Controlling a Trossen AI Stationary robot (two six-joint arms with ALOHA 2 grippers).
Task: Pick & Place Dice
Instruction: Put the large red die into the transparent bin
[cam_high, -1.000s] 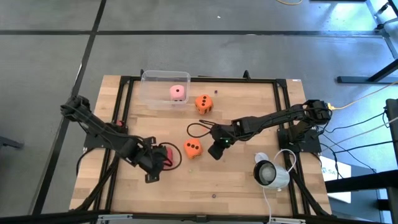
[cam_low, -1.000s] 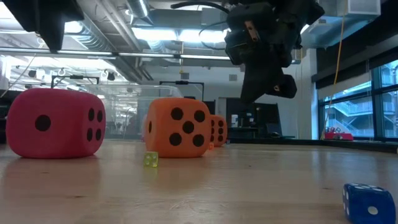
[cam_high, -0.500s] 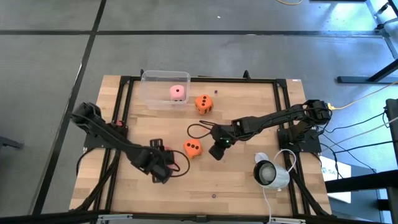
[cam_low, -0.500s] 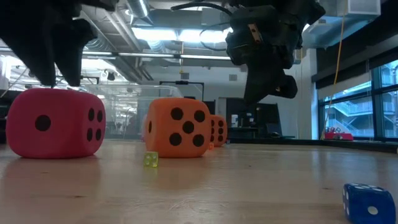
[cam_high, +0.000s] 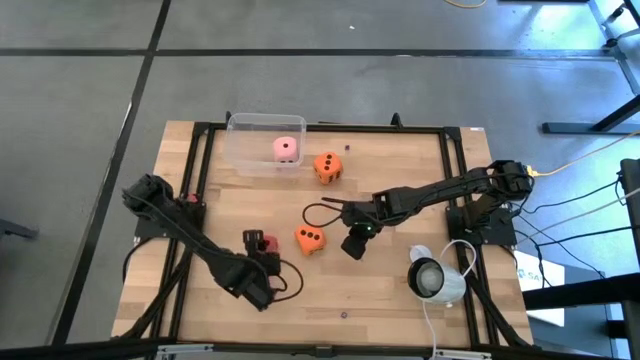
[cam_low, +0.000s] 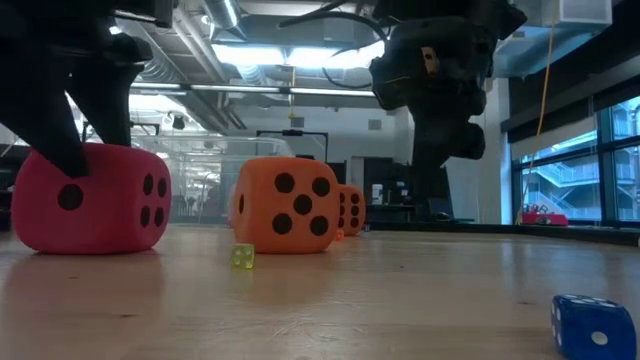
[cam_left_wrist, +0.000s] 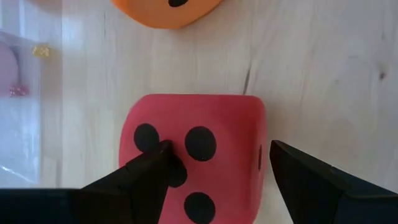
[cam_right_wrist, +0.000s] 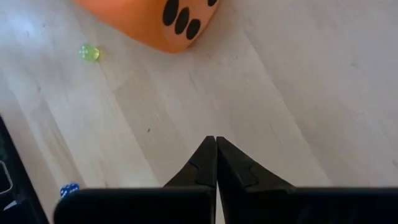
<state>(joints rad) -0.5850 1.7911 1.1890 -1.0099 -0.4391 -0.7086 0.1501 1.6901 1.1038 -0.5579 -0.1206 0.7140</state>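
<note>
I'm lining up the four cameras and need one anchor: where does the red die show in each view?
High view: red die, lower left of the table, just ahead of the left gripper.
Low view: far left, large, partly behind a dark finger.
Left wrist view: centre, between the open fingers.
Right wrist view: not in it.
Shared landmark: the nearer orange die.

Grey floor (cam_high: 80, 120) around the table; windows (cam_low: 590, 160) at one side.

left end effector (cam_left_wrist: 214, 165): fingers spread | right end effector (cam_right_wrist: 216, 163): fingers pressed together, hovering
</note>
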